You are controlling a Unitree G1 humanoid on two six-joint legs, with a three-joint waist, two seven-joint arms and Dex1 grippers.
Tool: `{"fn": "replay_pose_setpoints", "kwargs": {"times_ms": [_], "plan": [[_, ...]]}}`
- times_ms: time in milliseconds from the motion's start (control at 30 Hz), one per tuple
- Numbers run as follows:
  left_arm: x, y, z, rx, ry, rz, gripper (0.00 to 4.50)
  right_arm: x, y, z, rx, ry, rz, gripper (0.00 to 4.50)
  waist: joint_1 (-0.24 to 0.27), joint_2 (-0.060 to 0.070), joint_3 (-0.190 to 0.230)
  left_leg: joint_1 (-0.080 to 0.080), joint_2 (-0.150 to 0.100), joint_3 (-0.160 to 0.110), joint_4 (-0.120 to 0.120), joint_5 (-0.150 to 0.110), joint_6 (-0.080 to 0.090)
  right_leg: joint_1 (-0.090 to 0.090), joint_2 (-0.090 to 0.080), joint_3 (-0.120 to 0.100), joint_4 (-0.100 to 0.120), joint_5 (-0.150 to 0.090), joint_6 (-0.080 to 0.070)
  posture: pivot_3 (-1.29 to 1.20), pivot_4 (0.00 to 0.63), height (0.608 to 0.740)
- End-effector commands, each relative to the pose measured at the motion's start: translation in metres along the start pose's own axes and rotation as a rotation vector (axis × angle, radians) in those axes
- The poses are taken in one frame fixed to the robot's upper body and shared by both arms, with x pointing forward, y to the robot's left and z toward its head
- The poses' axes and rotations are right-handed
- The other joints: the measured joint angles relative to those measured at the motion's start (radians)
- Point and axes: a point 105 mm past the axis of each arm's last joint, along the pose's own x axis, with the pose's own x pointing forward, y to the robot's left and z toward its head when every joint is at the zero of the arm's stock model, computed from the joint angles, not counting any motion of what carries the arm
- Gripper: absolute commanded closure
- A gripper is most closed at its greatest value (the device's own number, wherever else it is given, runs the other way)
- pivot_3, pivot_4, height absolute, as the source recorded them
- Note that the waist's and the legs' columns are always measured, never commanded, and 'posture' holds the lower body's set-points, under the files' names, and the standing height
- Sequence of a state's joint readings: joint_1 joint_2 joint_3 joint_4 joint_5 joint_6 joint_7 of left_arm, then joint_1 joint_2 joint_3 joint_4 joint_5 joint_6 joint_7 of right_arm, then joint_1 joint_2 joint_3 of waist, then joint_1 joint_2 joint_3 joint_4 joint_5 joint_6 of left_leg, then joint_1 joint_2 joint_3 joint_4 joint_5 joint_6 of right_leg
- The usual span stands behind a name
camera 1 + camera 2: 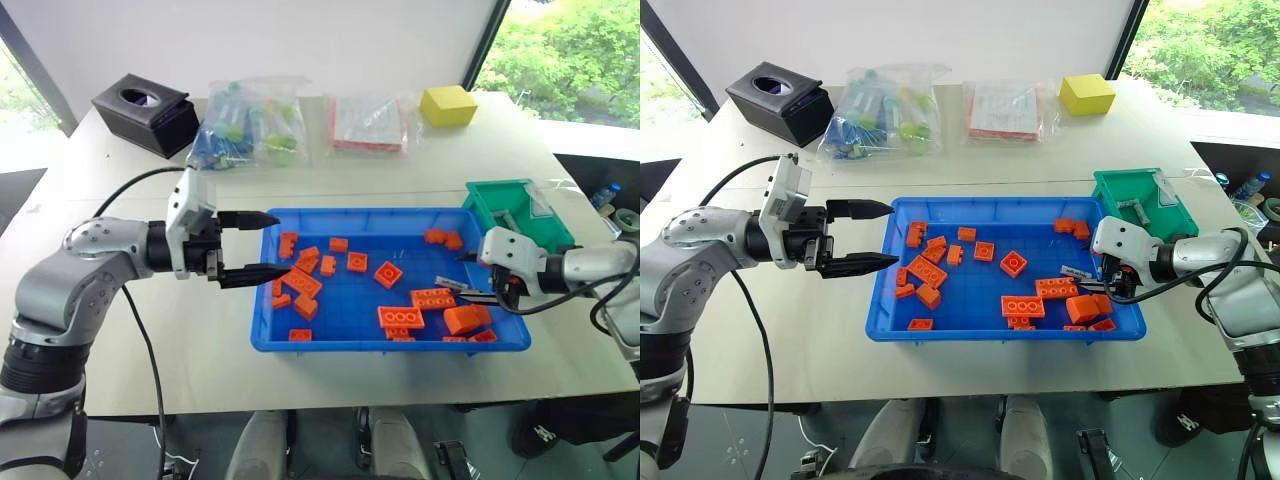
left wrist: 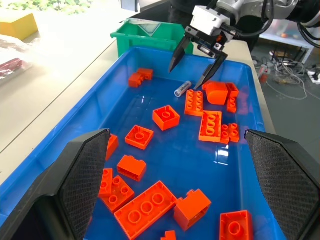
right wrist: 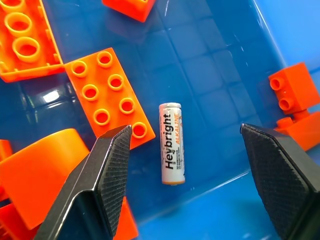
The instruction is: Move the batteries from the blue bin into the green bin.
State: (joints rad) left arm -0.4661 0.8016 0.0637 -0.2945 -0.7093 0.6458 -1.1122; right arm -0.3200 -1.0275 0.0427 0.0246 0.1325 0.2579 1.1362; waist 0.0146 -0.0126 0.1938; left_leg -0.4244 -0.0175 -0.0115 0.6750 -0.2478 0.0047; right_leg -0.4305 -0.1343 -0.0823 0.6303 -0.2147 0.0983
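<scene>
A battery (image 3: 172,143) lies flat on the floor of the blue bin (image 1: 265,340), near its right end, just beside an orange eight-stud brick (image 3: 109,93). The right gripper (image 2: 197,67) hangs above it, fingers spread wide and empty, one on each side. The left gripper (image 1: 262,246) waits open at the bin's left rim. The green bin (image 1: 490,205) stands just beyond the blue bin's far right corner. Risk: closing fingers could catch the brick or roll the smooth battery away.

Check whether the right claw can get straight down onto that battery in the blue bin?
Probably yes: the right claw hangs open over the battery, which lies alone on bare bin floor, though an orange brick sits close beside it.
</scene>
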Motion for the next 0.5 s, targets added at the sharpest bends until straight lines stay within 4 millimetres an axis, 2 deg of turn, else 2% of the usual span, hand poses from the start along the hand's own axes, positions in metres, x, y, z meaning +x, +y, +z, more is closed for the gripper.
{"fn": "replay_pose_setpoints", "kwargs": {"times_ms": [33,100,133,200,267,500], "plan": [[-0.004,-0.002,0.012,0.047,-0.018,0.007,0.00,0.002,-0.002,-0.005,-0.024,0.026,-0.020,0.95,0.000,0.000,0.000,0.000,0.000,0.000,0.001,0.000,0.000,0.001,0.000,0.000,0.000,0.000,0.000,0.00,0.150,0.692],[-0.005,-0.002,0.012,0.048,-0.018,0.008,0.00,0.005,-0.001,-0.004,-0.039,0.026,-0.021,0.95,-0.001,0.000,0.000,0.000,0.000,0.000,0.004,0.000,0.000,0.002,0.000,0.000,0.000,0.000,-0.001,0.00,0.150,0.692],[-0.005,-0.002,0.013,0.048,-0.018,0.008,0.00,0.006,-0.001,-0.003,-0.042,0.024,-0.022,1.19,-0.001,0.000,0.000,0.000,0.000,0.000,0.004,0.000,0.000,0.002,0.000,0.000,0.000,-0.001,-0.001,0.00,0.150,0.692],[-0.005,-0.001,0.013,0.048,-0.018,0.010,0.00,0.008,0.001,0.001,-0.045,0.016,-0.019,1.82,-0.001,-0.001,-0.001,0.000,0.001,0.000,0.005,-0.001,0.000,0.002,0.000,0.000,0.000,0.000,-0.001,0.00,0.150,0.692],[-0.005,-0.001,0.013,0.049,-0.019,0.010,0.00,0.009,0.002,0.003,-0.063,0.014,-0.022,2.80,-0.002,-0.001,-0.001,0.000,0.001,0.000,0.005,-0.001,0.000,0.002,0.000,0.000,0.000,0.000,-0.001,0.00,0.150,0.692],[-0.004,0.000,0.013,0.054,-0.024,0.008,0.00,0.001,0.003,0.019,-0.177,0.040,0.020,2.80,-0.002,-0.001,-0.001,0.000,0.002,0.000,0.005,-0.001,0.001,0.002,0.001,0.000,0.000,0.000,-0.001,0.00,0.150,0.692]]}}
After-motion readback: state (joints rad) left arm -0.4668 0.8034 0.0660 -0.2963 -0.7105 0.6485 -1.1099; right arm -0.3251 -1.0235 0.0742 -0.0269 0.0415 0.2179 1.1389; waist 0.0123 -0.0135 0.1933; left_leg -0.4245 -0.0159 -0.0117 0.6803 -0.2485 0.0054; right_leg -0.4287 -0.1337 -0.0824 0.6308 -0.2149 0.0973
